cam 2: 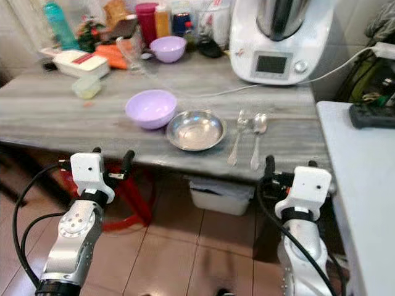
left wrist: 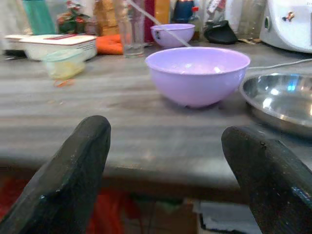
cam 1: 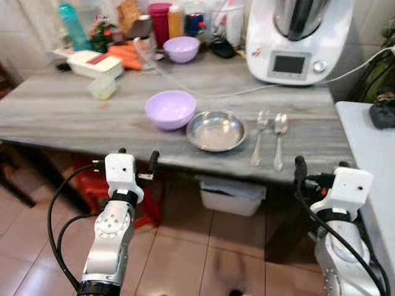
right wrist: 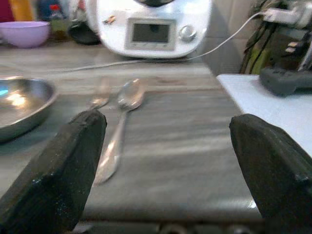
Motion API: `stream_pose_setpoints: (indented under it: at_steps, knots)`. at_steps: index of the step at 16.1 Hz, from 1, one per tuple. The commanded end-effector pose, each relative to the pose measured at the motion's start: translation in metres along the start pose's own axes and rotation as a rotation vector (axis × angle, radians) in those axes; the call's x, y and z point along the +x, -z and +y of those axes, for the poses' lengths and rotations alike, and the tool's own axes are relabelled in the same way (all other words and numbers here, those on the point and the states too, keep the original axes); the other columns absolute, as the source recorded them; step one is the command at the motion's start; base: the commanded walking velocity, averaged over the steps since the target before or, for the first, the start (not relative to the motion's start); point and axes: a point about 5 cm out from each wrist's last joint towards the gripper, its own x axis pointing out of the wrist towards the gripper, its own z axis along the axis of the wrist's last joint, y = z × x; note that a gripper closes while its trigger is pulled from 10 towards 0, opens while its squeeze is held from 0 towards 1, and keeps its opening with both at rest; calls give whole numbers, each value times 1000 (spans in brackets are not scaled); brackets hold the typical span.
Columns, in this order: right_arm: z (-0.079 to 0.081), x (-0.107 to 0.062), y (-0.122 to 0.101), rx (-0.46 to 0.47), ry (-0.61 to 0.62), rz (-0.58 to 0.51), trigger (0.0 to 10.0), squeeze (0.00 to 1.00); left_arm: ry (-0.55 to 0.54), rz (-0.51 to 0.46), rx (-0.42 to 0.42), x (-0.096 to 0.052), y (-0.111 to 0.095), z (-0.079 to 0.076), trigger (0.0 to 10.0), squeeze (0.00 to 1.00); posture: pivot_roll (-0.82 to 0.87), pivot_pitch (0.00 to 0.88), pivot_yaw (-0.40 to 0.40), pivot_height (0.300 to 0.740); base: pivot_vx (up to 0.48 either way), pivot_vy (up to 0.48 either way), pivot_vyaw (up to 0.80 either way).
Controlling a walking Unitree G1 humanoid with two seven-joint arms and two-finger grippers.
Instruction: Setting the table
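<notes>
Grey wood-grain table: round matte lilac bowl beside shiny steel plate; fork, spoon just right; left gripper, right gripper splayed, empty, below the near edge.

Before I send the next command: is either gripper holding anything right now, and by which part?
Nothing is held. The left gripper and right gripper are both open and empty, short of the table edge, facing the near purple bowl and the spoon.

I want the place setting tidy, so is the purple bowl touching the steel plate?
Touching. In the left wrist view no strip of bare table shows between the purple bowl and the steel plate's rim.
</notes>
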Motion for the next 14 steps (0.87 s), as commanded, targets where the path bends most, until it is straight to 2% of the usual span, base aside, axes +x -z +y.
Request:
stream_pose_setpoints:
  at_steps: [1,14]
  knots:
    - [2,-1,1,3,-15,7,10000,0,-7,6,11,-1,1,3,10000,0,-116,46,69,740,-356,0,0]
    - [3,5,1,1,-17,11,10000,0,34,-13,20,2,-1,-2,10000,0,-117,44,70,740,-360,0,0]
